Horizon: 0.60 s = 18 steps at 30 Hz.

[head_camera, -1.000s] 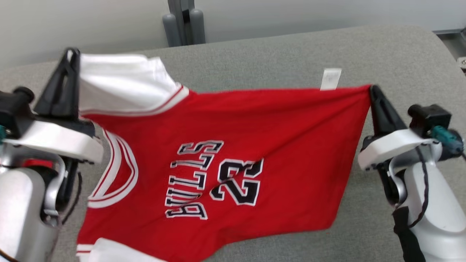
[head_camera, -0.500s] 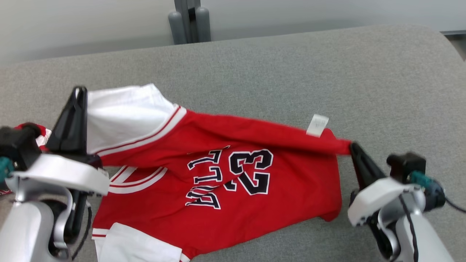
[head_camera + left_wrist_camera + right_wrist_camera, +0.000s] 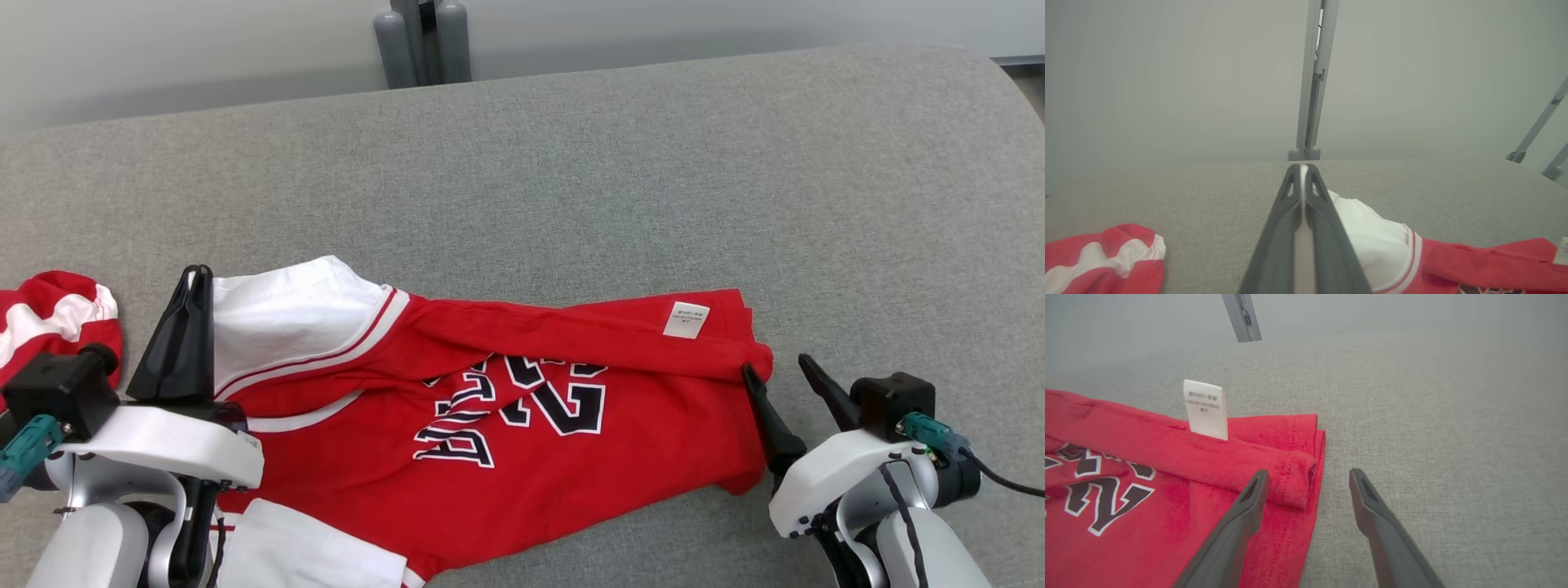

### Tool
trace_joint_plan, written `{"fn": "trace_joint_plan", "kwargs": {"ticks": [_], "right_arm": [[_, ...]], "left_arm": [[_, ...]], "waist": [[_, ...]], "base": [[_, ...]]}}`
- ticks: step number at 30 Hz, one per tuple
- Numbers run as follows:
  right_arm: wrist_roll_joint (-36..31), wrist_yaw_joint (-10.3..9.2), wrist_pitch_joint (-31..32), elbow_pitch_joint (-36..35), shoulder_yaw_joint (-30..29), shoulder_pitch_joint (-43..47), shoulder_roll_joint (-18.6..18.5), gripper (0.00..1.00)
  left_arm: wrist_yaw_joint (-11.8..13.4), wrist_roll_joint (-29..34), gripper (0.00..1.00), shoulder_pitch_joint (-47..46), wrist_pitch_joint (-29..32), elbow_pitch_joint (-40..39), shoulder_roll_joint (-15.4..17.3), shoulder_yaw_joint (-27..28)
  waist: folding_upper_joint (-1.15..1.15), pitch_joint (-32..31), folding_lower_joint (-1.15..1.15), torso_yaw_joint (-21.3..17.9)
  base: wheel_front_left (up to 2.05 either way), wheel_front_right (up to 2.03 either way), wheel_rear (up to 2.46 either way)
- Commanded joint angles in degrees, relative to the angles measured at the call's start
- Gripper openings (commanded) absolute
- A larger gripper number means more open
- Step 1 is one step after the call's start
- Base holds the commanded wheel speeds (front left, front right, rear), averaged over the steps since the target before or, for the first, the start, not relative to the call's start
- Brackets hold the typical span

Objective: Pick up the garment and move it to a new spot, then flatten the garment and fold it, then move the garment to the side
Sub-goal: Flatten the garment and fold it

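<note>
Red Bulls jersey (image 3: 571,425) lies half-folded on the grey table (image 3: 653,163). The right gripper (image 3: 775,366) gapes beside its hem; the left gripper (image 3: 194,282) pinches the white sleeve (image 3: 286,318). Best lay that sleeve down low and flat before releasing.

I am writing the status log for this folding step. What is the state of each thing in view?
jersey: lying on the grey surface, far edge folded over.
left gripper: shut on the jersey's white sleeve.
right gripper: open beside the jersey.
label: exposed on the fold.
second garment: crumpled, untouched.
</note>
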Motion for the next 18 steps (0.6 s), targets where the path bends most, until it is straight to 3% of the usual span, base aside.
{"fn": "trace_joint_plan", "kwargs": {"ticks": [1,15,18], "right_arm": [[0.50,-0.02,0.32,0.53,0.02,-0.27,-0.39,1.00],[3.87,-0.01,-2.29,7.20,1.68,-4.05,-0.38,1.00],[4.58,-0.01,-2.73,9.62,1.91,-5.53,-0.38,0.79]], "left_arm": [[0.00,-0.37,0.00,0.24,-0.21,0.20,0.06,-0.03],[0.39,0.09,0.00,0.94,0.40,0.42,0.19,-1.42],[0.37,0.08,0.00,1.08,0.47,0.45,0.14,-1.81]], "waist": [[0.00,-0.15,0.00,0.08],[0.00,-0.65,0.00,0.61],[0.00,-0.78,0.00,1.04]], "base": [[0.00,0.00,0.00],[0.00,0.00,0.00],[0.00,0.00,0.00]]}}
